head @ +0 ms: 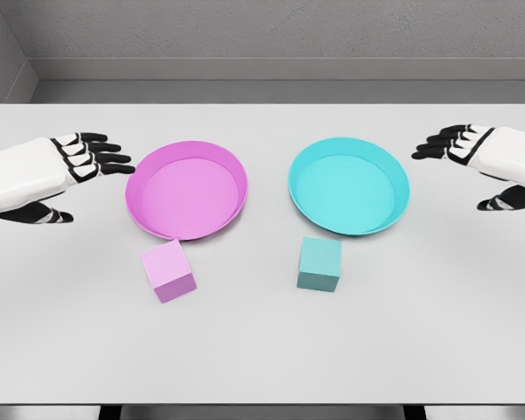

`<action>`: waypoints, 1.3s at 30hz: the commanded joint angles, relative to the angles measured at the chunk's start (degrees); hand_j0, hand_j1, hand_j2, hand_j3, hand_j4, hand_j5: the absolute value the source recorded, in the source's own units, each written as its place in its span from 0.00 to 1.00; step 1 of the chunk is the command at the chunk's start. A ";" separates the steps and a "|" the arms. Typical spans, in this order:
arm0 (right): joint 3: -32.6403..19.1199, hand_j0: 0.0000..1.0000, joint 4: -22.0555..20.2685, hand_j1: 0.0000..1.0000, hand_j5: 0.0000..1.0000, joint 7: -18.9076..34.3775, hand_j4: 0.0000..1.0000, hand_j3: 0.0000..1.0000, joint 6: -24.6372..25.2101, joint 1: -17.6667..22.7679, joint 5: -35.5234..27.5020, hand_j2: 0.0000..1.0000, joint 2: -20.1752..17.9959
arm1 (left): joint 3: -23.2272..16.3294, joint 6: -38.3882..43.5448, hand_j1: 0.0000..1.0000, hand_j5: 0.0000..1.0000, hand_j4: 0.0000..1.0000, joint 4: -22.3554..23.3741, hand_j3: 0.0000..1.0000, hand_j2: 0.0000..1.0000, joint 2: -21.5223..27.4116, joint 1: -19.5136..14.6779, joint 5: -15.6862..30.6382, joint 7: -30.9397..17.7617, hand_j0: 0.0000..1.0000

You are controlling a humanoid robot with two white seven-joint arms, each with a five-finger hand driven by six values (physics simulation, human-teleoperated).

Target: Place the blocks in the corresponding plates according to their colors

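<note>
pink block [168, 271] skewed, teal block [319, 263] squarer — upright

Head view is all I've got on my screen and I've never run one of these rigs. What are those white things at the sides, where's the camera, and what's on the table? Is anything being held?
The camera sits on the robot's head, looking down at a grey table. The white shapes are the robot's own arms, ending in five-finger hands with black fingers. The left hand comes in from the picture's left, the right hand from the right. Both hover with fingers spread and hold nothing.

On the table are a pink plate and a teal plate, side by side, both with nothing in them. In front of each lies a block of matching color: the pink block and the teal block. Neither block has been put in its plate yet.
</note>
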 commanded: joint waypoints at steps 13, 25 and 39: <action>6.65 1.00 -3.68 1.00 1.00 -0.03 1.00 1.00 0.17 -4.65 4.05 1.00 1.89 | -14.56 0.01 1.00 1.00 1.00 -0.16 1.00 1.00 -6.92 -8.17 0.27 -14.03 1.00; 34.09 1.00 -4.47 1.00 1.00 -0.03 1.00 1.00 0.17 -21.18 5.98 1.00 4.70 | -15.88 0.01 1.00 1.00 1.00 -0.16 1.00 1.00 -10.44 -8.53 0.27 -14.39 1.00; 36.90 1.00 -4.47 1.00 1.00 -0.03 1.00 1.00 0.17 -21.71 5.98 1.00 9.36 | -16.05 0.01 1.00 1.00 1.00 -0.16 1.00 1.00 -12.63 -8.09 -4.39 -14.48 1.00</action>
